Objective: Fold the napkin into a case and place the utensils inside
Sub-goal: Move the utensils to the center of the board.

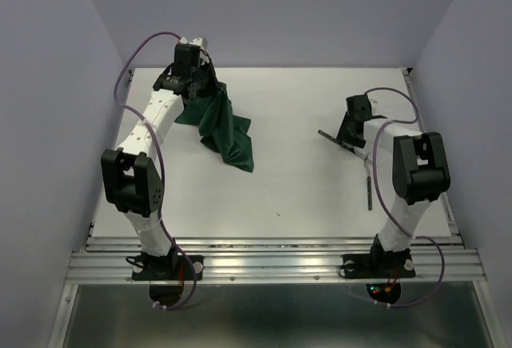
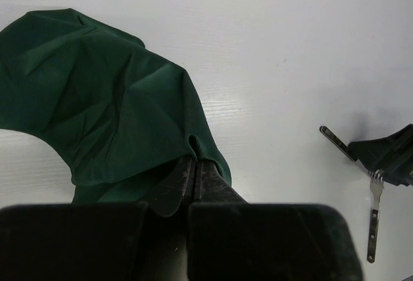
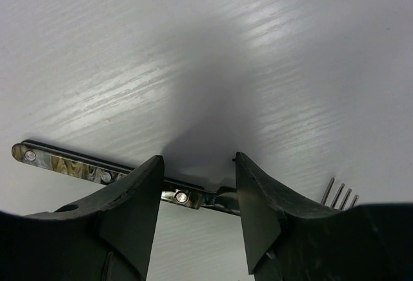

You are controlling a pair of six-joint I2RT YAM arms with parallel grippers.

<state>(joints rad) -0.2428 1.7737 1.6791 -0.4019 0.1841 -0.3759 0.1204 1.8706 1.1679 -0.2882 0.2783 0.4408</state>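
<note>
Folding looks barely begun: the left pincer (image 2: 193,165) is clenched on a hem of the napkin (image 2: 97,100), bunched at the far left of the table (image 1: 304,188), while the right pincer (image 3: 198,165), released, straddles the knife (image 3: 71,163), so the next move probably calls for spreading the cloth flat

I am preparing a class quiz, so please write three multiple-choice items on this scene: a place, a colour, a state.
1. Where is the napkin? A) far left of the table B) near right C) centre front
2. Its colour? A) red B) white C) dark green
3. The right gripper is: A) shut tight B) open over a utensil handle C) holding the napkin

1 A: the left gripper holds it at far left.
2 C: the cloth is dark green.
3 B: it stands open astride the handle.
</note>
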